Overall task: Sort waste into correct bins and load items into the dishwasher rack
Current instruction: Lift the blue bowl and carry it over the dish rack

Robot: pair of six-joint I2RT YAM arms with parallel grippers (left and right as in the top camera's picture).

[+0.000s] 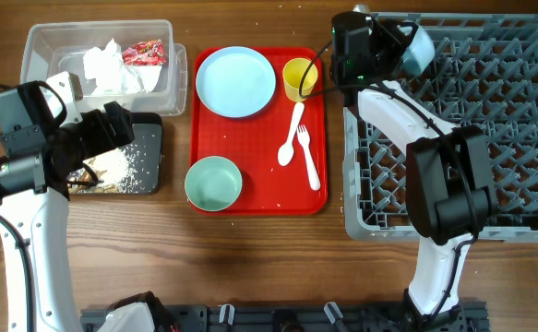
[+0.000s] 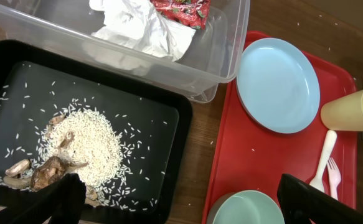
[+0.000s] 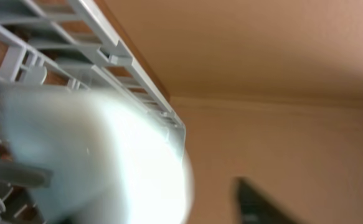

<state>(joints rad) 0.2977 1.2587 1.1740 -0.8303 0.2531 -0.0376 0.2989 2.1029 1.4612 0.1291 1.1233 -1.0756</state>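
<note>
My right gripper [image 1: 394,46] is at the dishwasher rack's [image 1: 490,138] far left corner, with the small light bowl [image 1: 418,51] tilted against it. In the right wrist view the bowl [image 3: 106,155] is a blur. One finger stands apart from it, so the right gripper [image 3: 181,205] looks open. My left gripper [image 1: 121,129] is open and empty over the black bin [image 1: 150,138], above the food scraps [image 2: 81,146]. The napkin [image 1: 112,66] and red wrapper [image 1: 145,53] lie in the clear tub [image 1: 38,41].
The red tray [image 1: 259,198] holds the blue plate [image 1: 236,81], green bowl [image 1: 213,182], yellow cup [image 1: 299,77], spoon [image 1: 292,134] and fork [image 1: 310,159]. The tray sits between the bins and the rack.
</note>
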